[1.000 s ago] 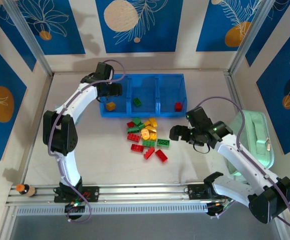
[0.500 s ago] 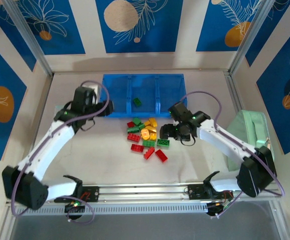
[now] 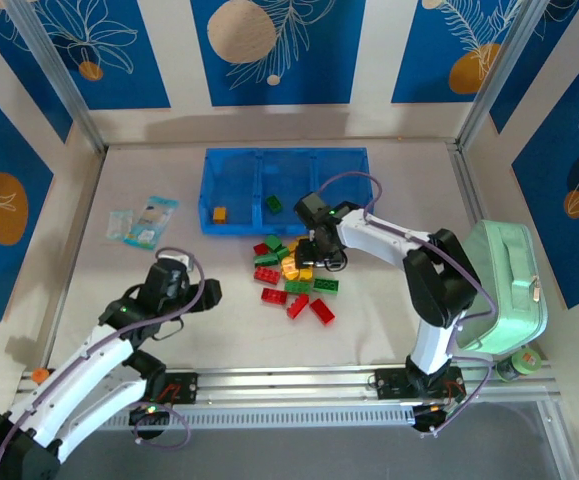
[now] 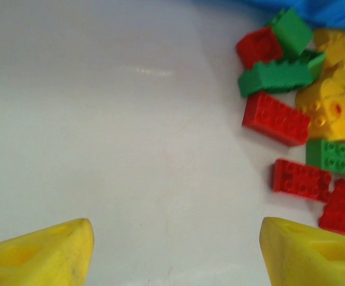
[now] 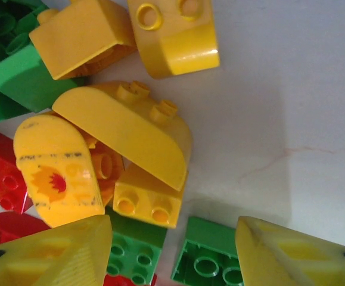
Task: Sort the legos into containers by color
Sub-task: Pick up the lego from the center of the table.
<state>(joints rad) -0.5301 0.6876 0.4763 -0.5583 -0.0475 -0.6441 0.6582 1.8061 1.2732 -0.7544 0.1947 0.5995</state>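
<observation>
yellow lego bears red-orange print; packet print too small

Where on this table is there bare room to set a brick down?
Bare table lies between the brick pile and the near rail, and at back right between the blue tray and the mint-green case. Crowded: the pile itself, under the right claw.

The legos are shiny hard plastic, and up close one yellow brick is scuffed. At 12 o'clock the tray is see-through blue plastic. The table looks smooth and matt, the rail at 6 o'clock is bare brushed metal, and the mint case at 3 o'clock has a soft sheen.
</observation>
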